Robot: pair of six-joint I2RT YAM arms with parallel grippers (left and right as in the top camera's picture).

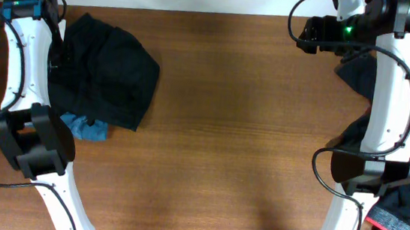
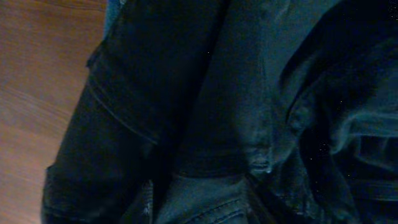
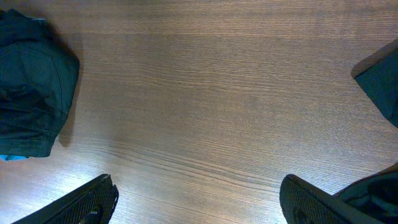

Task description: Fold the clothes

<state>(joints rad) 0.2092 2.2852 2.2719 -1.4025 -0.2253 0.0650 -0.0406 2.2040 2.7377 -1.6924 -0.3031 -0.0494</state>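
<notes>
While R claw [image 3: 199,202] hangs w/ fingers spread wide and nothing btwn them, bare wooden table [image 3: 217,93] lies beneath. Overhead only: dark clothes pile [image 1: 406,217] w/ red stripe at near-right edge by R arm; overhead + R wrist cam: blue denim [image 1: 83,127] poking from under near edge of folded black trousers [image 1: 108,68], far-left on table. L wrist cam only: trouser seams + pocket edge, close-up. L claw [image 1: 59,49] over trousers, dark on dark; half open.
</notes>
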